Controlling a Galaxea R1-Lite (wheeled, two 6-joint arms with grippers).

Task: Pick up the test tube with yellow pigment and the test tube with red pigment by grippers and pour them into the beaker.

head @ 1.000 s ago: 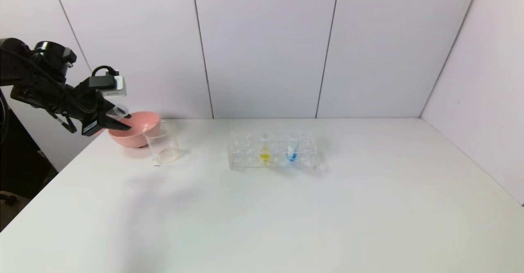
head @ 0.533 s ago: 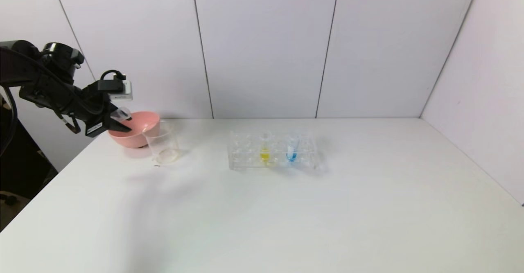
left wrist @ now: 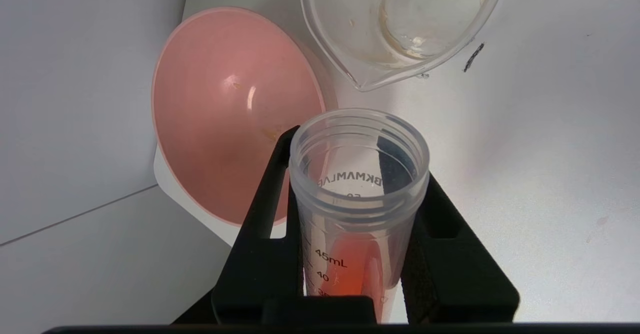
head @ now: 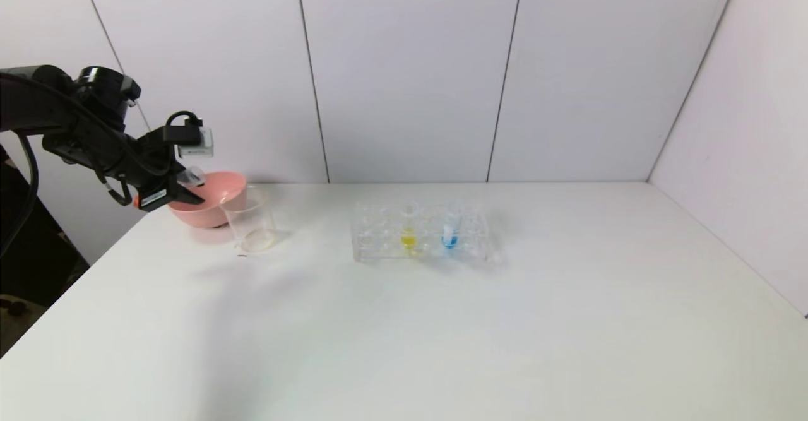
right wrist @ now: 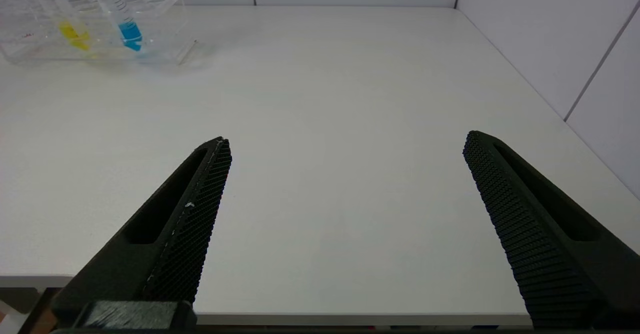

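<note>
White tabletop [head: 442, 320], grey panelled walls. Left gripper [left wrist: 357, 194] fingers [left wrist: 260, 254] clamped on test tube with red pigment [left wrist: 357, 214], tilted over pink bowl [left wrist: 225, 113] beside near-empty beaker [left wrist: 400, 23]; base hidden; "45mL", "40" legible. Right gripper [right wrist: 345, 174] parked, fingers spread wide, empty. Test tube with yellow pigment [head: 408, 228] racked.

three test tubes: red [left wrist: 357, 234], yellow [head: 408, 226], blue [head: 450, 226]; one beaker [head: 251, 220]; one pink bowl [head: 211, 199]; one rack [head: 421, 233].

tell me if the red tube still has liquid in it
Yes. In the left wrist view, red-orange liquid sits low inside the red tube, which the left gripper holds near the pink bowl and the beaker.
</note>
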